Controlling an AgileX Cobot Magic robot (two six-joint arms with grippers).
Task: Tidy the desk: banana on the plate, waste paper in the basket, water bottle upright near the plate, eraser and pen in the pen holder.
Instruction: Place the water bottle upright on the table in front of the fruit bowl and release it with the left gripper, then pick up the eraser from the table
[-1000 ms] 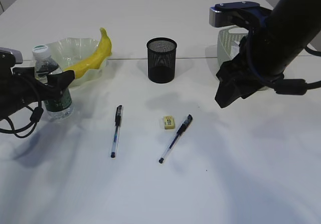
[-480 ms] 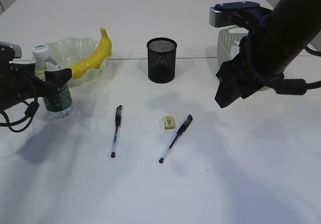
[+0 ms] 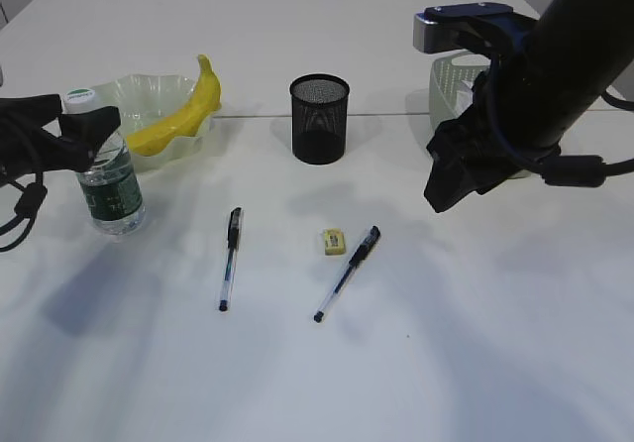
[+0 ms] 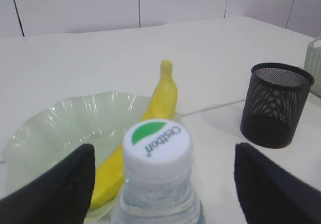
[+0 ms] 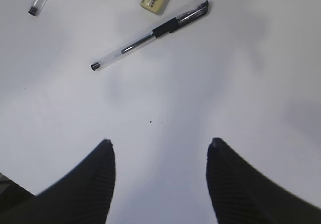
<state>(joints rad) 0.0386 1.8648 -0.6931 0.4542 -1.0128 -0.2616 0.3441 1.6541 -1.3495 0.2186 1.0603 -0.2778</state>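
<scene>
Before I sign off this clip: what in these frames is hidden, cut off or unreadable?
- Basket, exterior view: the right arm covers most of it, so the waste paper inside is only partly seen.
- Pen holder, exterior and left wrist views: dark mesh hides its contents.
- Eraser, exterior view: print too small to read.
- Water bottle, left wrist view: body cut off by the bottom edge.

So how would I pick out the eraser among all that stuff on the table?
Find the black mesh pen holder near the middle of the white table, then look down toward the front. The eraser lies just left of the cap end of the slanted pen. It is the only small pale yellow block; its neighbours are long and thin.
</scene>
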